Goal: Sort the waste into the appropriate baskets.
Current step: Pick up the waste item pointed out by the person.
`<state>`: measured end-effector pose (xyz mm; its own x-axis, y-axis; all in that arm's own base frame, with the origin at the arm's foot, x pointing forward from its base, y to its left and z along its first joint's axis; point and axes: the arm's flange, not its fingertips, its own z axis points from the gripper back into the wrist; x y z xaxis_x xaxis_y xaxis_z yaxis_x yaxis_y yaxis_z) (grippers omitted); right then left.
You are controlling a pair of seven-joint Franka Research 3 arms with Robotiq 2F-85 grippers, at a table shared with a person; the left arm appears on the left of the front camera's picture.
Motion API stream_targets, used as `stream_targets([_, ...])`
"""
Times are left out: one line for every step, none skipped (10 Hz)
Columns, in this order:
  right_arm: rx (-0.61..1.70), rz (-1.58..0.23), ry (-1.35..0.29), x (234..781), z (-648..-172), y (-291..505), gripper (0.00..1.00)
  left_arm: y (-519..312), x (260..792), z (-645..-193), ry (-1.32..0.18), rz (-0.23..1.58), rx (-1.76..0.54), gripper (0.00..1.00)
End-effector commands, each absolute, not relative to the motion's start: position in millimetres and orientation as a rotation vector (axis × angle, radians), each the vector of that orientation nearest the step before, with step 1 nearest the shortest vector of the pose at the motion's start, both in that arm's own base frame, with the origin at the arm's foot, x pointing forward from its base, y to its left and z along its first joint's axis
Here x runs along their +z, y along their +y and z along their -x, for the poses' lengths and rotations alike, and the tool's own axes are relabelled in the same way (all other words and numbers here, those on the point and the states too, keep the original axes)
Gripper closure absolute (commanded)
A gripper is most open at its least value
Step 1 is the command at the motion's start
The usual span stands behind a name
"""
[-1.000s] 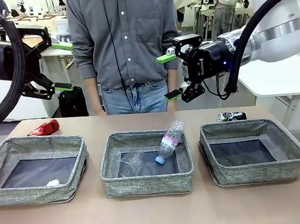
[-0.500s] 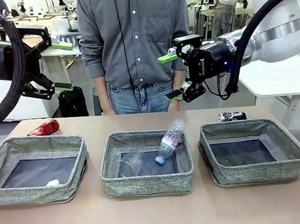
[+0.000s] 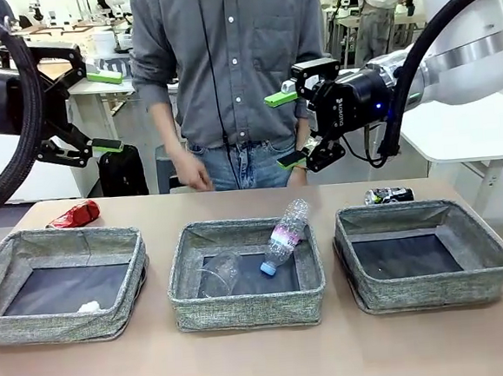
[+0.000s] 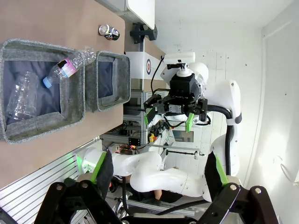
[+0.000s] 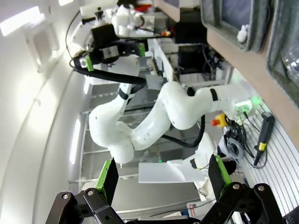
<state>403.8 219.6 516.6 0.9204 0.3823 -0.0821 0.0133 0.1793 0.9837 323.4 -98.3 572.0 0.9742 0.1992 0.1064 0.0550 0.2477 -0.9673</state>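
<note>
Both pincers hang spread wide above the table's far side, left gripper (image 3: 106, 112) and right gripper (image 3: 283, 130). Left basket (image 3: 60, 240) has the paper ball (image 3: 88, 307) by its front wall. Middle basket (image 3: 243, 306) has the cup (image 3: 219, 273) on its side, plus the bottle (image 3: 283, 236) leaning cap-down against the far rim. Red can (image 3: 75, 214) lies on the table (image 3: 265, 361) behind the left basket, dark can (image 3: 388, 195) behind the right basket (image 3: 425, 292).

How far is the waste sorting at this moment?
Done: the paper ball lies in the left basket; the cup and bottle are in the middle basket. In hand: nothing; the left hand and right hand hang open. Left: the red can and the dark can on the table.
</note>
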Motion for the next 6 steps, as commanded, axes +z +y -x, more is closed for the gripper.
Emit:
stream_targets([0.274,-1.366,0.345,518.0,-404.1,218.6,0.0,-99.3,573.1,-322.2,-0.217,1.326,0.105,0.0])
stream_targets([0.274,-1.366,0.345,518.0,-404.1,218.6,0.0,-99.3,573.1,-322.2,-0.217,1.326,0.105,0.0])
stream_targets([0.274,-1.366,0.345,518.0,-404.1,218.6,0.0,-99.3,573.1,-322.2,-0.217,1.326,0.105,0.0])
stream_targets([0.274,-1.366,0.345,518.0,-404.1,218.6,0.0,-99.3,573.1,-322.2,-0.217,1.326,0.105,0.0])
stream_targets([0.274,-1.366,0.345,518.0,-404.1,218.6,0.0,-99.3,573.1,-322.2,-0.217,1.326,0.105,0.0])
stream_targets([0.274,-1.366,0.345,518.0,-404.1,218.6,0.0,-99.3,573.1,-322.2,-0.217,1.326,0.105,0.0])
